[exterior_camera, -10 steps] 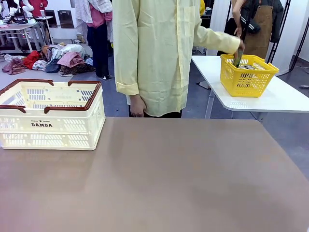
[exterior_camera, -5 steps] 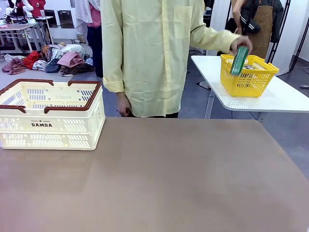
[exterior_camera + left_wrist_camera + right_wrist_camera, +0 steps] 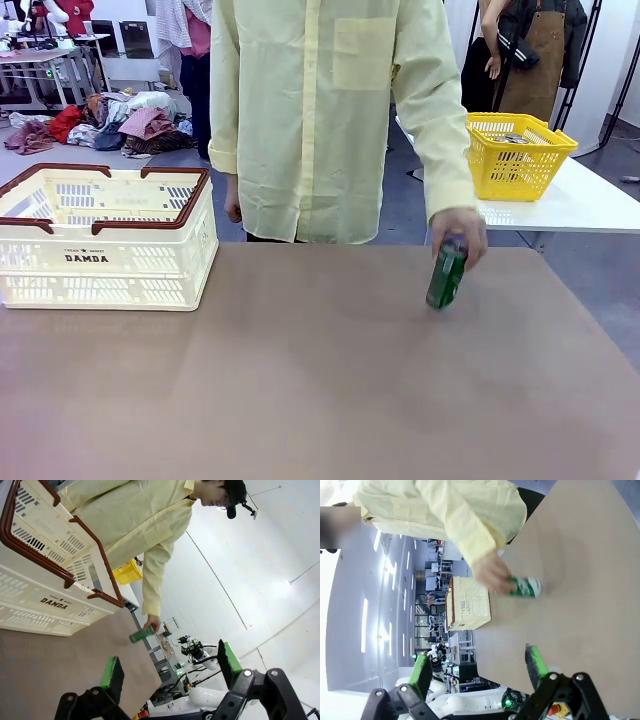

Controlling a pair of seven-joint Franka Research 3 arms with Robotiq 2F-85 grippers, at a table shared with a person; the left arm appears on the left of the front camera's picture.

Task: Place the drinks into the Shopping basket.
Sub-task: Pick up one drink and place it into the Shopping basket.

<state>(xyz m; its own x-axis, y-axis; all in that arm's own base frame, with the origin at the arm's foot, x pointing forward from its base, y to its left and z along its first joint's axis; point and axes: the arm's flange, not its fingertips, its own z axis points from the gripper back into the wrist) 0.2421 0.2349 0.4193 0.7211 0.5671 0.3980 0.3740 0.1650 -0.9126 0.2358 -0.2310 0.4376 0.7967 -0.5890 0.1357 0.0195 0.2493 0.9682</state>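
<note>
A person in a pale yellow shirt stands at the far side of the brown table and holds a green drink can by its top, its base still above the tabletop on the right. The same green can lies small in both wrist views under the hand. The cream Shopping basket with brown handles and "DAMDA" print sits at the table's far left. My left gripper is open with nothing between its green pads. My right gripper is also open and holds nothing.
A smaller yellow basket stands on a white side table behind the person at the right. The brown tabletop stretches wide between the cream basket and the can. Other people and piles of clothes are far behind.
The person lifted a green can out of the yellow basket, swung the arm over, and now lowers it toward the brown table's right side.
</note>
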